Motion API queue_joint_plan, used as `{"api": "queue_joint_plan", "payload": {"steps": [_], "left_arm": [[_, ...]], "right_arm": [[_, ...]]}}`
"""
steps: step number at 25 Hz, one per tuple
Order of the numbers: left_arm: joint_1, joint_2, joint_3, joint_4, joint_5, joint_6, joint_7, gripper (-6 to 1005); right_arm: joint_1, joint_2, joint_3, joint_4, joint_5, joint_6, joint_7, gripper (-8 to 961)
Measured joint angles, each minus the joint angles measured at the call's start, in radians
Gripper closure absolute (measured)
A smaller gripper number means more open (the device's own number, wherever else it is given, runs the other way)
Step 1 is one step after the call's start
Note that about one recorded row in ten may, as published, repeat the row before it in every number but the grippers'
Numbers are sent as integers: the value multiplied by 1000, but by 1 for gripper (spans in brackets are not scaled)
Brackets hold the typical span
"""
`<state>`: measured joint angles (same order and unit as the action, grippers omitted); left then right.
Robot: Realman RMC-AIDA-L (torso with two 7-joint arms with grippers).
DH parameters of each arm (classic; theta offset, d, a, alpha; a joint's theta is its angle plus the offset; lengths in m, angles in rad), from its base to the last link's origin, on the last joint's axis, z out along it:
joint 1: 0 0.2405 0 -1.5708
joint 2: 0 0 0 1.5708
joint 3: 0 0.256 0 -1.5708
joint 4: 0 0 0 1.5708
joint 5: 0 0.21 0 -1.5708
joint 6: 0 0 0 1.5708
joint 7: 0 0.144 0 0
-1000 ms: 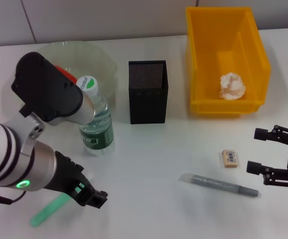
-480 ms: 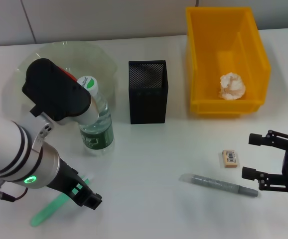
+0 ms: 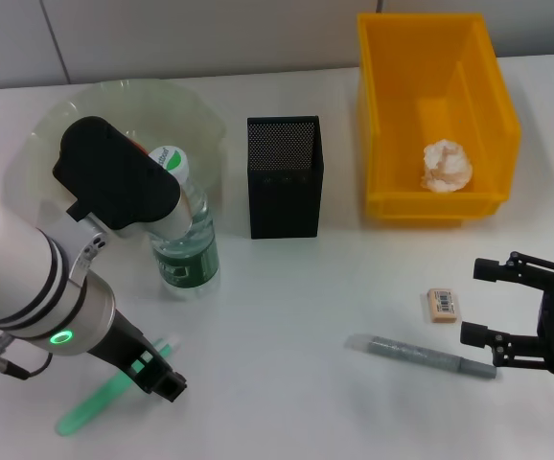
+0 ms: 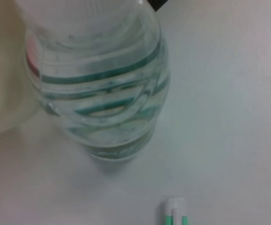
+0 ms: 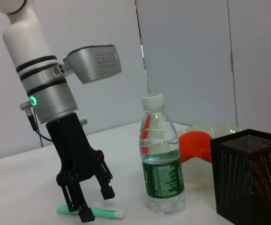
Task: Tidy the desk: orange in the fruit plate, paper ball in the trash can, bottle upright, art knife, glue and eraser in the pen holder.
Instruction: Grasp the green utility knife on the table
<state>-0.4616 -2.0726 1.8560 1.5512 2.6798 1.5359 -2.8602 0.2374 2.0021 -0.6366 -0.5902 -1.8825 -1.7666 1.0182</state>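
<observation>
The green glue stick (image 3: 100,402) lies at the front left, and my left gripper (image 3: 159,376) stands open right over its white end (image 4: 174,213). In the right wrist view one finger of the left gripper (image 5: 97,202) hovers in front of the glue stick (image 5: 91,212). The bottle (image 3: 183,230) stands upright beside the fruit plate (image 3: 196,110). The orange (image 5: 196,143) shows behind the bottle (image 5: 162,164). My right gripper (image 3: 476,302) is open just right of the eraser (image 3: 443,304), above the grey art knife (image 3: 421,356). The paper ball (image 3: 447,165) lies in the yellow trash can (image 3: 382,115).
The black mesh pen holder (image 3: 285,177) stands mid-table between bottle and trash can. My left arm's body (image 3: 28,278) covers part of the plate and the front-left corner of the white table (image 3: 287,316).
My left gripper has shifted left and down toward the glue stick. My right gripper has moved left, closer to the eraser.
</observation>
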Motion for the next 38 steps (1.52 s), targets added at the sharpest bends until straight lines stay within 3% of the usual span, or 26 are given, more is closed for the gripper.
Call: {"api": "queue_joint_plan", "payload": {"steps": [8,23,30,38], "left_arm": [[-32,-2,-1,-71,21,-2,10,222],[-47,-4,0,-68,14,-4,25,225],[-51,-4,-2,-77,15,-2,31,530],[-68,-4,-13,-118,20,-12,34,545]], "right_arm": [[0,1,0,16,0,4,-11,126],[-4,4,5,20,-14,7,-14,126],[-5,5,6,20,-15,7,-14,126],[-7,6,5,20,-15,7,-14,126]]}}
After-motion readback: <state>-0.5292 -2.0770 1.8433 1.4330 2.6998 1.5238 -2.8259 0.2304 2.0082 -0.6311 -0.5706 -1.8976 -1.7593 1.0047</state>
